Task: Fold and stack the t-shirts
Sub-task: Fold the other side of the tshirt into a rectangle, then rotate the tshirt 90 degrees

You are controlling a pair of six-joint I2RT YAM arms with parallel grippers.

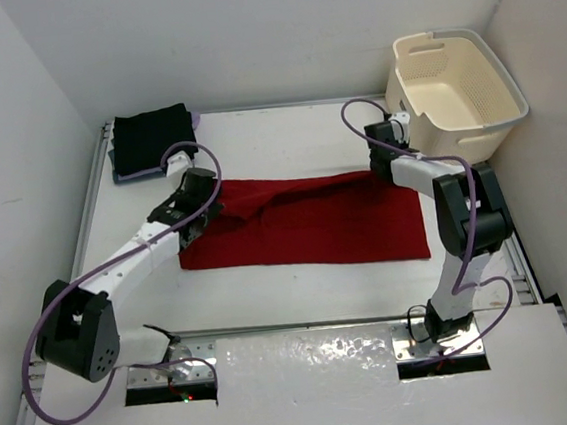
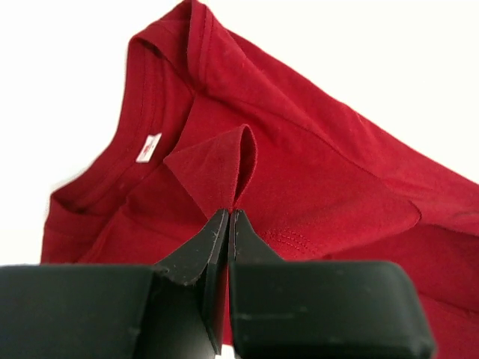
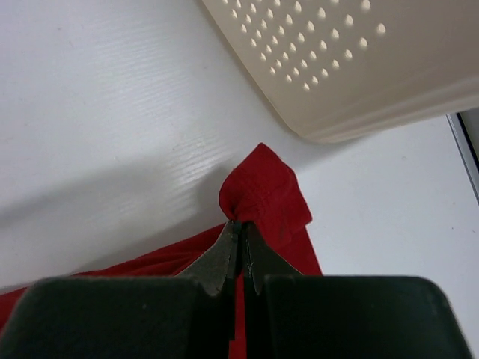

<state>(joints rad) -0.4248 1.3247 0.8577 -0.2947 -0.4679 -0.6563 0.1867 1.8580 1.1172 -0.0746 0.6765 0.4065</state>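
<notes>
White table (image 1: 296, 136), plain white walls (image 1: 246, 35) on three sides, even bright light

**Red shirt half-spread; folded pile in corner**

Red shirt (image 1: 306, 232) lay across mid-table, long side left to right, mostly flat. Its far edge was drawn up into a ridge at both ends. The collar (image 2: 138, 90) showed a white label (image 2: 148, 147). Black shirt (image 1: 151, 138) sat folded in the far-left corner, on top of the lavender shirt (image 1: 137, 174).

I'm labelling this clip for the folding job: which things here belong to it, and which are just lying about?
Part of the job:
red t-shirt, pinched by the left gripper and right gripper
black t-shirt, folded, far left

Lying about:
cream laundry basket, far right corner
</notes>
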